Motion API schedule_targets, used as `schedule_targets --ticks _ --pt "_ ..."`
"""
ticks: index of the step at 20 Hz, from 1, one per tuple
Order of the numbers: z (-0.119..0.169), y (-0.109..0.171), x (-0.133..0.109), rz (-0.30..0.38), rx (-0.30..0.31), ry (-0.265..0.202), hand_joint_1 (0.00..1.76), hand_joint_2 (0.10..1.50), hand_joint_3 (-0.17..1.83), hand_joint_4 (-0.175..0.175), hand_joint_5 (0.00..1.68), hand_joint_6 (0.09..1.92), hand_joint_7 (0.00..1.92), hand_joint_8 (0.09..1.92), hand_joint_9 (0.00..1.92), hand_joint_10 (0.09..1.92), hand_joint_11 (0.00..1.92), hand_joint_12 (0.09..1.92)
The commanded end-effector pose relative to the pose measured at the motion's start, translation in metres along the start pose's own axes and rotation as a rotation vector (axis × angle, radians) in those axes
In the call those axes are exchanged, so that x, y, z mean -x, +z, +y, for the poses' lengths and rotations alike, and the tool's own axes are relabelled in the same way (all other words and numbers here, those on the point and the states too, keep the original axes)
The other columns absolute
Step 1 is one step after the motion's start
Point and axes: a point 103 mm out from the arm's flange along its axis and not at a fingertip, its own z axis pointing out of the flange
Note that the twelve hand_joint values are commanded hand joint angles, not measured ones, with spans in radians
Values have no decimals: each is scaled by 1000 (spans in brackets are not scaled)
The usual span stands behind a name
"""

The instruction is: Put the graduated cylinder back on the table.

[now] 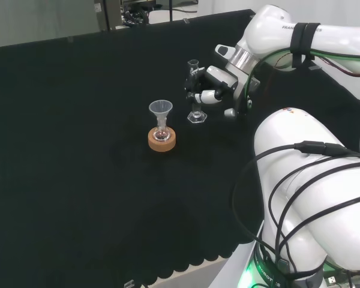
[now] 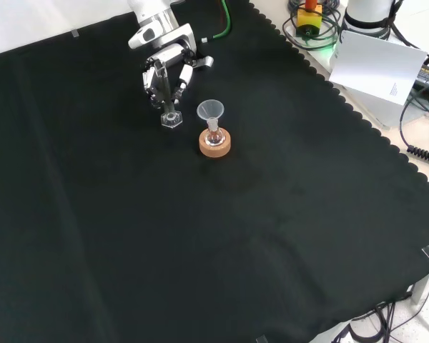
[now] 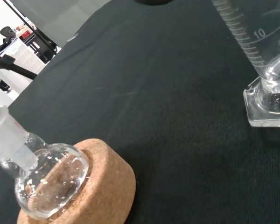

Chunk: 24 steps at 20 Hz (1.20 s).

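Observation:
A clear graduated cylinder [image 1: 195,90] stands upright with its hexagonal foot [image 2: 171,119] at the cloth, left of the arm's links in the head view. The black and white hand [image 1: 213,87] is curled round the cylinder's tube from the right in that view. In the front view the hand [image 2: 166,71] comes down from the top with its fingers either side of the tube. The wrist view has the cylinder's printed scale [image 3: 249,39] and its foot [image 3: 268,105] close up; the foot looks set on the cloth.
A small round flask [image 3: 51,182] with a clear funnel [image 1: 160,109] in its neck sits on a cork ring [image 2: 215,143], close beside the cylinder. Beyond the cloth's scalloped edge at the front view's right lie a white box [image 2: 375,68] and cables.

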Motion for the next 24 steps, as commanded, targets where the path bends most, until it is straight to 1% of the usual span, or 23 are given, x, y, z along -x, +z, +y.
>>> schedule_targets --ticks 1,5,11,12,13,15,19,24 --pt "-1 -2 1 11 -4 0 1100 1161 -5 -95 897 1137 912 611 1340 87 1082 921" --pt "-1 -1 2 13 -8 2 1084 1150 -6 -45 915 1108 886 611 1325 87 1020 980" --pt "-3 -2 2 14 -11 3 1072 1144 -5 -11 920 1097 849 616 1289 87 960 1031" --pt "-4 -2 3 18 -10 3 1070 1124 -20 -21 877 1018 836 617 1273 87 931 1046" --pt "-5 -3 4 21 -11 3 1068 1125 -78 -34 842 930 816 621 1256 87 900 1059" --pt "-5 -2 5 21 -13 4 1062 1128 -149 -49 795 832 783 624 1220 87 844 1084" --pt "-6 -1 5 23 -16 6 1049 1119 -175 -54 749 788 729 629 1164 87 757 1131" --pt "-9 -1 7 23 -18 8 1018 1092 -175 -48 697 782 671 644 1104 87 648 1204"
